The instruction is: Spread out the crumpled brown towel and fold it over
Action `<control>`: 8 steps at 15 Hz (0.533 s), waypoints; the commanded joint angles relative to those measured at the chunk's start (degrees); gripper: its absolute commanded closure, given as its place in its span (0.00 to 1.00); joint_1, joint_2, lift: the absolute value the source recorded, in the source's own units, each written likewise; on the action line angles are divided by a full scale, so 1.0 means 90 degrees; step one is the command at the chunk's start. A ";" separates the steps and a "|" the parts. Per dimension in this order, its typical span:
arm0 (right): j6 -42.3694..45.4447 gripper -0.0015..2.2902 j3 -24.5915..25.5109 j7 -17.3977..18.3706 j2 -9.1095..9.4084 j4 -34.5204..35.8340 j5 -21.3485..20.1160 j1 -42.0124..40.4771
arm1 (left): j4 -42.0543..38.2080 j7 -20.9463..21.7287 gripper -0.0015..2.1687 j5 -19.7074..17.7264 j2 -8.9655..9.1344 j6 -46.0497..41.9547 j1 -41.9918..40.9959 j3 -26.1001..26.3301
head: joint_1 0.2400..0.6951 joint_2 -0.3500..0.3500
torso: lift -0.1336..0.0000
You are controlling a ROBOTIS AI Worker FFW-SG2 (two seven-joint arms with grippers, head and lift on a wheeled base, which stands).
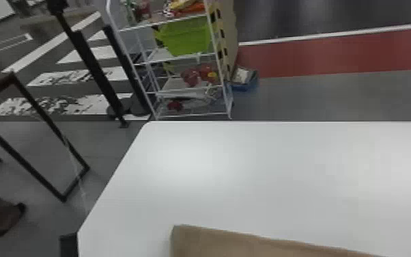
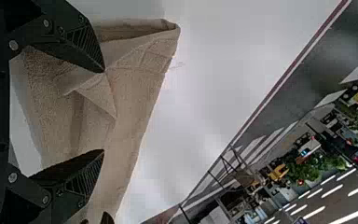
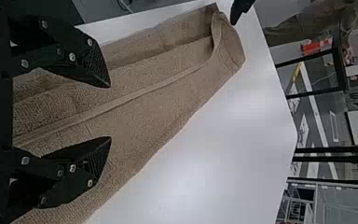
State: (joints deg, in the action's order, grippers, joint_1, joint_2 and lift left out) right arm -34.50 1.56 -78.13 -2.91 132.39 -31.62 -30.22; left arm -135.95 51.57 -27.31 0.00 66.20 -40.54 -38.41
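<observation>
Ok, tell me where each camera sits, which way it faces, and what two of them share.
Head view: on the robot's head, facing forward and down across the white table, brown towel nearest, green bin beyond.
Left wrist view: on the left wrist, looking past the left gripper's open fingers at the towel's folded corner.
Right wrist view: on the right wrist, looking past the right gripper's open fingers along the towel.
Shared: both wrist views take in towel and table.

Left gripper (image 2: 104, 110), near the table's (image 1: 266, 177) left edge, is holding its fingers apart; right gripper (image 3: 110, 112) is gaping likewise.
</observation>
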 commanded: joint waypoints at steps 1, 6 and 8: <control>-0.0831 0.26 -0.0438 -0.0021 -0.0135 -0.0003 -0.0364 0.0408 | -0.0110 -0.0017 0.15 0.0017 0.0017 0.0101 0.0012 0.0000 | 1.00 1.00 | 0.08; -0.1515 0.26 -0.1092 -0.0021 -0.0546 -0.0237 -0.0989 0.0633 | -0.0168 -0.0037 0.15 0.0095 0.0017 0.0453 0.0217 -0.0009 | 1.00 1.00 | 0.08; -0.1515 0.27 -0.1131 -0.0021 -0.0555 -0.0276 -0.0989 0.0701 | -0.0168 -0.0095 0.15 0.0124 0.0017 0.0550 0.0237 0.0020 | 1.00 1.00 | 0.08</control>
State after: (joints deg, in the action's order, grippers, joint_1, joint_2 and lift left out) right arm -48.04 -8.28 -78.14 -7.83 130.17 -40.38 -24.32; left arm -137.46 50.94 -26.37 0.00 70.54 -38.60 -38.40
